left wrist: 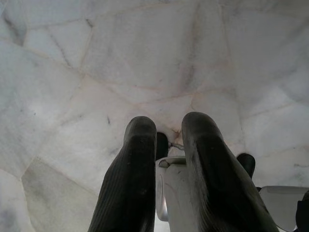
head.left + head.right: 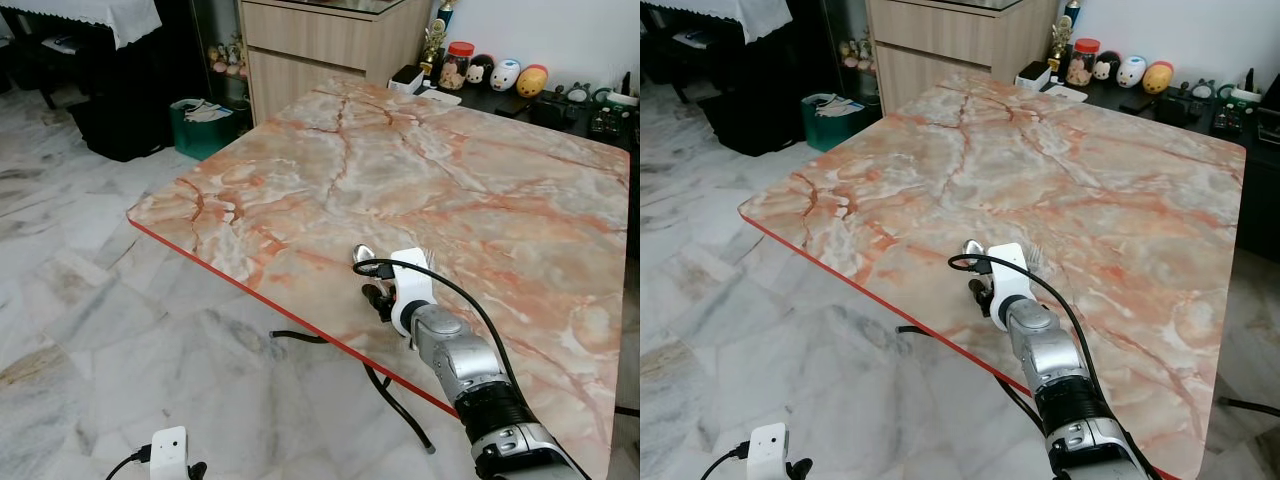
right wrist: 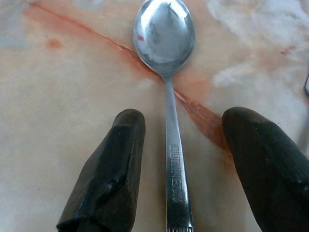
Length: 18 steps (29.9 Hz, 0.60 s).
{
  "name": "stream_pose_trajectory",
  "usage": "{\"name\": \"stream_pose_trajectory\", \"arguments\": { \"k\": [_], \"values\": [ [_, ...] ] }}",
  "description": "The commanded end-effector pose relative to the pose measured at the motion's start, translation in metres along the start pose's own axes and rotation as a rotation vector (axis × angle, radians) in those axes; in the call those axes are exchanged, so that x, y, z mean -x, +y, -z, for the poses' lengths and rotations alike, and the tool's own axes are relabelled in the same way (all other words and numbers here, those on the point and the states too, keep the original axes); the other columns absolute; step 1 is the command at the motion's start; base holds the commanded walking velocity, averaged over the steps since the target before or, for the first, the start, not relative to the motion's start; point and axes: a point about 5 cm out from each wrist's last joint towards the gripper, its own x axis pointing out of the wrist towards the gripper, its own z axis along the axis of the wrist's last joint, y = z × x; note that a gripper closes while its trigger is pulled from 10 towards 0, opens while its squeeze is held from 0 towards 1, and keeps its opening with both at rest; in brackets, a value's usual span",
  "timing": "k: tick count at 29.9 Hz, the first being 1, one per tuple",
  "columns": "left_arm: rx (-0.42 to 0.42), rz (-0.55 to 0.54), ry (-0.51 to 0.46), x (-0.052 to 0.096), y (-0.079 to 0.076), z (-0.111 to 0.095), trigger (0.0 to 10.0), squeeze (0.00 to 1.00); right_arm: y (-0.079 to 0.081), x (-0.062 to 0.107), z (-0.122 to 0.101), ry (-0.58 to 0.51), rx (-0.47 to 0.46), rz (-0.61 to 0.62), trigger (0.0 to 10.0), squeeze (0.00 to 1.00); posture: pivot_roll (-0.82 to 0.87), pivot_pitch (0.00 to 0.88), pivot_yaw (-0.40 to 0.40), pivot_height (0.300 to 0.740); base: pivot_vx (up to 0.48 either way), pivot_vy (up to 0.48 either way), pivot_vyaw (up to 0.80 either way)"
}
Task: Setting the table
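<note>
A silver spoon (image 3: 165, 58) lies flat on the orange-veined marble table (image 2: 450, 170), near its front edge, bowl pointing away from me (image 2: 363, 253). My right gripper (image 3: 186, 116) is open and low over the table, one black finger on each side of the spoon's handle and neither touching it. In the eye views the right arm reaches in from the lower right, its white wrist camera (image 2: 410, 285) over the handle. My left gripper (image 1: 166, 125) hangs idle over the floor, shut on nothing.
The table's red front edge (image 2: 260, 290) runs diagonally, with black legs (image 2: 400, 400) beneath. Behind stand a wooden cabinet (image 2: 310, 45), a green bin (image 2: 205, 125) and a dark shelf with jars and toys (image 2: 500, 75). Pale marble floor (image 2: 90, 300) lies to the left.
</note>
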Motion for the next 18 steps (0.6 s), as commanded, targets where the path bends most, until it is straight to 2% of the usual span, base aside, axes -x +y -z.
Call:
{"name": "stream_pose_trajectory", "arguments": {
  "k": [1, 2, 3, 5, 6, 7, 9, 10, 11, 12, 18],
  "values": [
    [-0.001, 0.004, 0.023, 0.0009, -0.0004, 0.0054, 10.0, 0.00, -0.0016, -0.0009, -0.0038, -0.011, -0.004, 0.006, 9.4, 0.00, 0.02, 0.029, -0.016, 0.740, 0.000, 0.000, 0.00],
    [-0.001, 0.004, 0.023, 0.0009, -0.0003, 0.0054, 10.0, 0.00, -0.0013, -0.0009, -0.0037, -0.012, -0.005, 0.004, 6.7, 0.00, 0.02, 0.031, -0.016, 0.740, 0.000, 0.000, 0.00],
    [-0.001, 0.003, 0.023, 0.0009, -0.0001, 0.0054, 10.0, 0.00, -0.0005, -0.0012, -0.0032, -0.012, -0.008, -0.001, 1.5, 0.00, 0.02, 0.031, -0.016, 0.740, 0.000, 0.000, 0.00],
    [0.000, 0.001, 0.023, 0.0009, 0.0001, 0.0054, 10.0, 0.00, 0.0006, -0.0016, -0.0027, -0.012, -0.012, -0.005, 1.5, 0.00, 0.02, 0.034, -0.016, 0.740, 0.000, 0.000, 0.00],
    [0.000, 0.001, 0.023, 0.0009, 0.0002, 0.0054, 10.0, 0.00, 0.0011, -0.0018, -0.0024, -0.012, -0.015, -0.007, 1.6, 0.00, 0.02, 0.034, -0.016, 0.740, 0.000, 0.000, 0.00],
    [0.001, 0.000, 0.024, 0.0009, 0.0003, 0.0054, 10.0, 0.00, 0.0021, -0.0022, -0.0016, -0.010, -0.023, -0.013, 3.7, 0.00, 0.02, 0.034, -0.016, 0.740, 0.000, 0.000, 0.00],
    [0.000, 0.000, 0.024, 0.0009, 0.0005, 0.0053, 10.0, 0.00, 0.0036, -0.0024, -0.0008, -0.007, -0.024, -0.023, 3.8, 0.00, 0.02, 0.034, -0.015, 0.740, 0.000, 0.000, 0.00],
    [0.000, 0.000, 0.024, 0.0009, 0.0005, 0.0053, 10.0, 0.00, 0.0047, -0.0027, -0.0005, -0.008, -0.021, -0.031, 8.9, 0.00, 0.02, 0.034, -0.015, 0.740, 0.000, 0.000, 0.00],
    [0.000, 0.000, 0.024, 0.0009, 0.0005, 0.0053, 10.0, 0.00, 0.0050, -0.0028, -0.0005, -0.009, -0.020, -0.032, 8.9, 0.00, 0.02, 0.034, -0.015, 0.740, 0.000, 0.000, 0.00],
    [0.000, 0.001, 0.024, 0.0009, 0.0006, 0.0053, 10.0, 0.00, 0.0056, -0.0030, 0.0001, -0.009, -0.018, -0.033, 10.0, 0.00, 0.02, 0.034, -0.014, 0.740, 0.000, 0.000, 0.00],
    [0.000, 0.001, 0.025, 0.0009, 0.0006, 0.0053, 10.0, 0.00, 0.0061, -0.0032, 0.0013, -0.006, -0.016, -0.034, 10.0, 0.00, 0.02, 0.034, -0.014, 0.740, 0.000, 0.000, 0.00]
  ]
}}
